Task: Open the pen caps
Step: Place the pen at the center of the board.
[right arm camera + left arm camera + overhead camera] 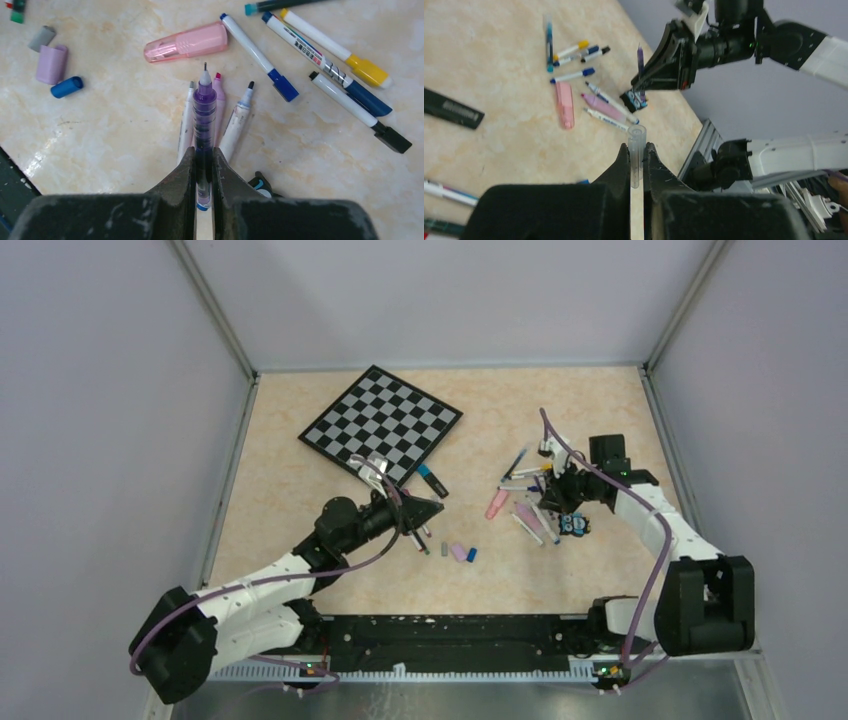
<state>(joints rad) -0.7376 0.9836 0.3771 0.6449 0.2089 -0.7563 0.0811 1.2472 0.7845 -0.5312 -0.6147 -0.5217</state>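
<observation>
Left claw [637, 148] clamps cap [637, 134], right claw [203, 151] purple pen [204, 106]

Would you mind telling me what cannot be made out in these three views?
Right wrist view: the black-and-blue figure is mostly behind one of the right end effector's fingers.
Left wrist view: the clear cap's lower part is buried in the left end effector.
Top view: what the left end effector holds is too small to see.
</observation>
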